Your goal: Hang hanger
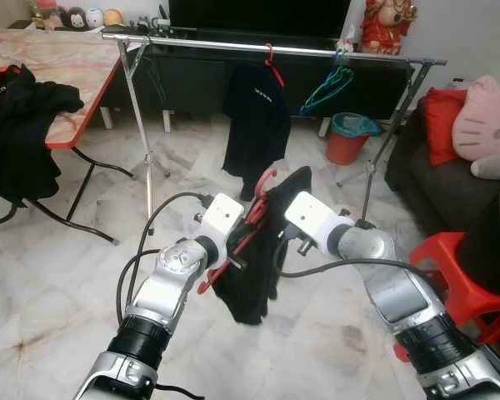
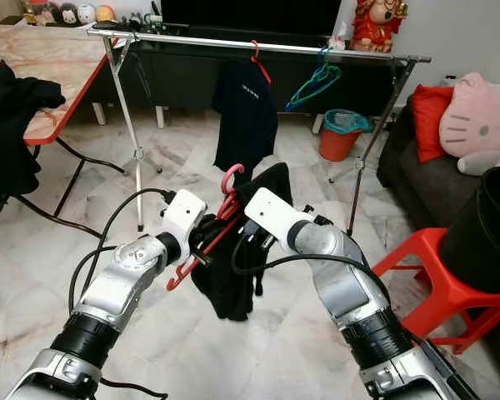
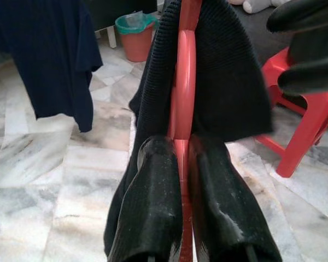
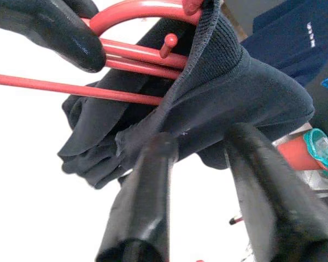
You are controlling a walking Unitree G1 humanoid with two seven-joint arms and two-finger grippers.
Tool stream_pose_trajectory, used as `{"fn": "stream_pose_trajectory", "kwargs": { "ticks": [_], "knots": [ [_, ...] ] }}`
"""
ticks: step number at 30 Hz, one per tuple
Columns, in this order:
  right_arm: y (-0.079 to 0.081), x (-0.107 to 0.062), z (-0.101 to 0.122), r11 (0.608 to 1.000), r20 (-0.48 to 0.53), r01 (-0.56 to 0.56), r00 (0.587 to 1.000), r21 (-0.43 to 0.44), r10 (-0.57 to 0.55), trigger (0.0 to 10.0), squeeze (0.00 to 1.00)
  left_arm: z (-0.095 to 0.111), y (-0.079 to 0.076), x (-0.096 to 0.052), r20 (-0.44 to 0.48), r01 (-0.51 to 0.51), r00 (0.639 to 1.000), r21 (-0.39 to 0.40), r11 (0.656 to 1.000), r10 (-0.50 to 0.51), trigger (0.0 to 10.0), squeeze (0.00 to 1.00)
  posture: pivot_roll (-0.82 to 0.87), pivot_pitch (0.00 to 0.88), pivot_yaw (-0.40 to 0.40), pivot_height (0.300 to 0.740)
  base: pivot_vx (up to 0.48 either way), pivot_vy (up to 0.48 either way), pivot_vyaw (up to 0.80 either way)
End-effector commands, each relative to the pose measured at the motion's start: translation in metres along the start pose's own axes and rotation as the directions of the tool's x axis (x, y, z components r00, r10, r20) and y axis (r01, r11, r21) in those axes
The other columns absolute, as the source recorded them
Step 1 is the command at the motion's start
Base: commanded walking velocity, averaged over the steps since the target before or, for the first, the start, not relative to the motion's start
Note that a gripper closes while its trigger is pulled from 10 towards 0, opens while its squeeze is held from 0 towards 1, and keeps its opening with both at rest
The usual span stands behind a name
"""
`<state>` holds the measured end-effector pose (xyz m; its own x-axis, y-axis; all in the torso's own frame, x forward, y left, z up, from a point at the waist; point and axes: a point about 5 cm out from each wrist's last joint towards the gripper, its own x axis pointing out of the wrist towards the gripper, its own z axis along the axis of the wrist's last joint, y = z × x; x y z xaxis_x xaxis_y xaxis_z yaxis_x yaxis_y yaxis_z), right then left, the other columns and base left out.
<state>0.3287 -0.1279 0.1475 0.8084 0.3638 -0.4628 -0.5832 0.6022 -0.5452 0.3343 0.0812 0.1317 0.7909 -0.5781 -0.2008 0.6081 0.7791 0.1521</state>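
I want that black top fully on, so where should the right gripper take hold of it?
Grip the loose collar edge of the black garment, coming from the robot's right side. The left gripper already clamps the red hanger, and the right gripper sits open by that fold.

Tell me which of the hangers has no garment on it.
The teal and blue plastic hangers on the silver metal rail are bare. The red hanger on the rail carries a dark shirt; the held red hanger carries black cloth.

red hanger (image 1: 252, 218), black garment (image 1: 258, 258), white-grey marble floor (image 1: 67, 283), silver rail (image 1: 233, 45)
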Motion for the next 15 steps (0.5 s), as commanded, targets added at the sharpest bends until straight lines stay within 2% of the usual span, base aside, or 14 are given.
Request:
{"fn": "stream_pose_trajectory", "kwargs": {
  "ticks": [1,9,15],
  "knots": [
    [-0.002,-0.005,-0.003,1.000,-0.005,0.001,1.000,0.005,-0.001,10.0,1.00,0.017,0.000,0.002,0.087,0.018,0.996,0.019,1.000,-0.019,10.0,0.00,-0.04,0.000,-0.114,0.740,0.000,0.000,0.00],
    [-0.001,-0.019,-0.008,1.000,-0.001,-0.011,1.000,0.025,0.011,10.0,1.00,0.014,0.007,-0.001,0.080,0.004,0.997,0.025,1.000,-0.006,10.0,0.00,-0.04,0.000,-0.114,0.740,0.000,0.000,0.00],
    [-0.015,-0.031,-0.007,0.998,0.018,0.041,0.999,0.043,-0.042,10.0,1.00,0.010,0.009,-0.004,0.063,0.029,0.997,0.036,0.999,-0.031,10.0,0.00,-0.04,0.000,-0.111,0.740,0.000,0.000,0.00]
  ]
}}
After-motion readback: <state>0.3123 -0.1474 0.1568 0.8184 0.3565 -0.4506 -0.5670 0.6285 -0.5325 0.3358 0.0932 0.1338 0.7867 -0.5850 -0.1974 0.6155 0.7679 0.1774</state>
